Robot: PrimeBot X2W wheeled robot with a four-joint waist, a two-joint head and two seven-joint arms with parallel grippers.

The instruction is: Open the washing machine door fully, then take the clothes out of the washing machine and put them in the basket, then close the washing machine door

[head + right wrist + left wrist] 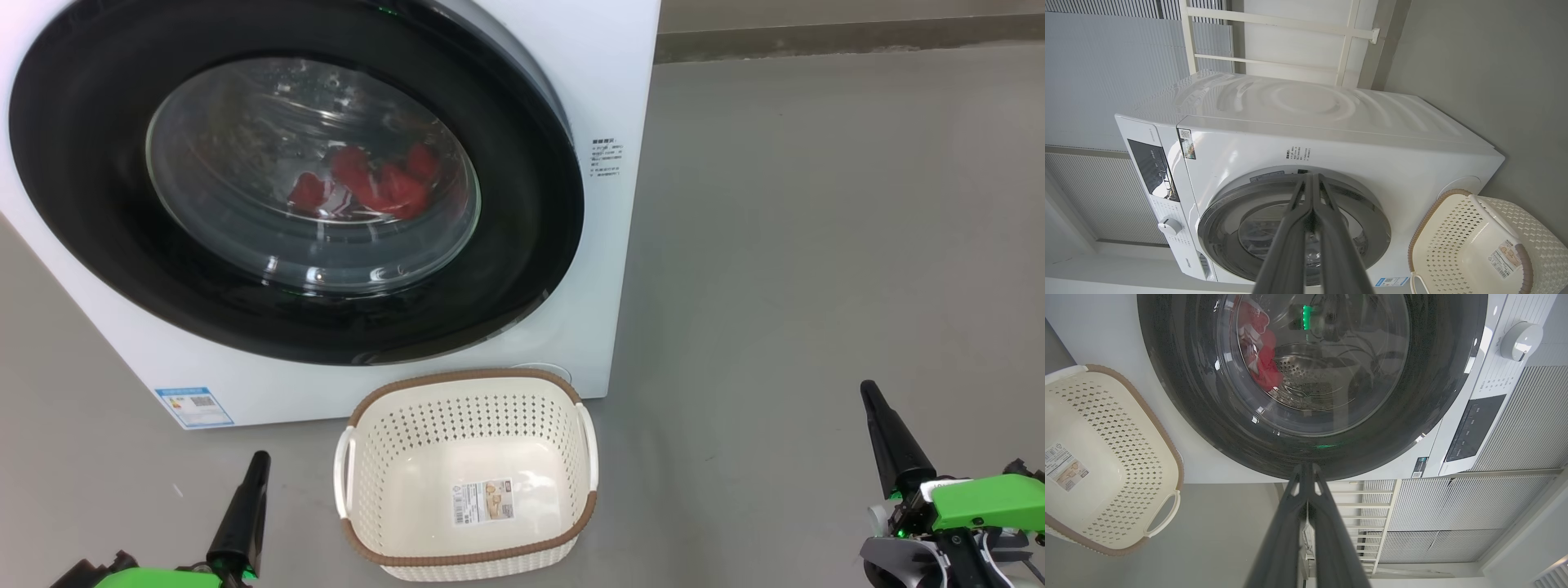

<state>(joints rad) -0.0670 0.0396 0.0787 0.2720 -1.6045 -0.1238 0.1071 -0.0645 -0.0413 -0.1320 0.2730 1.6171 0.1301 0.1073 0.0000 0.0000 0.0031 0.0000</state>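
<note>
The washer [620, 98] has its door [98, 204] shut; the glossy rim may offer a slippery hold. The empty basket [465, 374] stands just before it, where a reaching arm could knock it. The clothes [375, 184] lie inside. The left end effector [260, 459] and right end effector [868, 388] are clenched, empty. The right wrist view shows a dial [1169, 226] that the head view misses.

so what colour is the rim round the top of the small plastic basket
Brown, with a woven look, on the cream perforated plastic basket; clearest in the head view.
</note>
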